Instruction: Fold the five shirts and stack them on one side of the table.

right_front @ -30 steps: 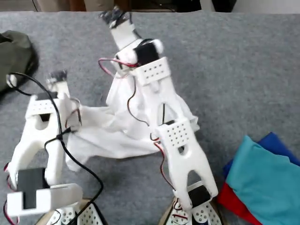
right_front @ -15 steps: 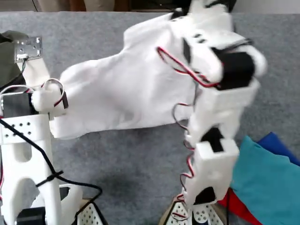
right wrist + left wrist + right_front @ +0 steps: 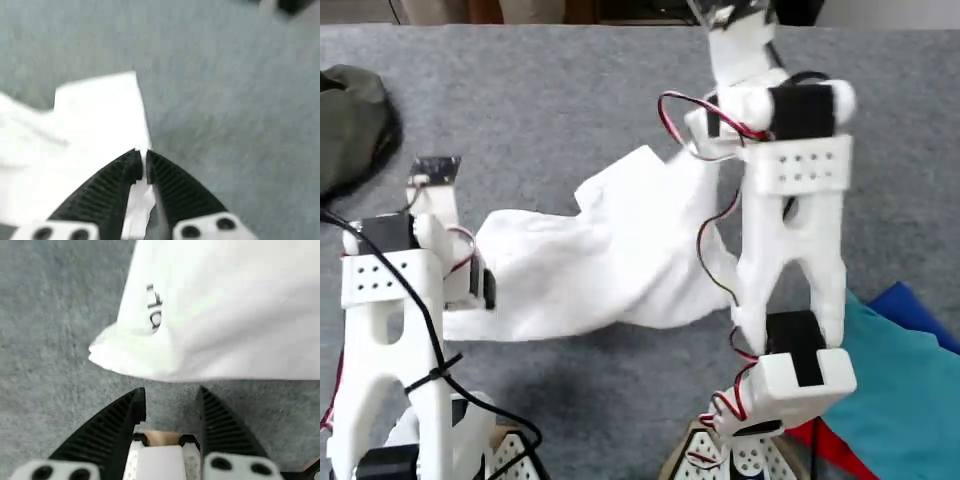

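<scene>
A white shirt (image 3: 610, 260) lies spread and rumpled on the grey table (image 3: 520, 90) between my two arms. In the right wrist view my right gripper (image 3: 143, 161) is shut on a thin edge of the white shirt (image 3: 95, 130), near one corner at the far side of the cloth. My left gripper (image 3: 170, 402) stands open just off the shirt's near-left edge (image 3: 225, 315), with bare table between its fingers. The left arm (image 3: 390, 280) stands at the shirt's left end, the right arm (image 3: 790, 200) over its right end.
A dark olive garment (image 3: 350, 120) lies bunched at the table's far left. At the near right, folded shirts are stacked: teal (image 3: 895, 400) on top, blue (image 3: 915, 300) and red (image 3: 820, 440) under it. Bare table lies beyond the shirt and at the far right.
The shirt, crumpled a second ago, was lifted and stretched wide between both arms, then came down onto the table. Both arms have risen, and the left gripper now stands off the cloth.
</scene>
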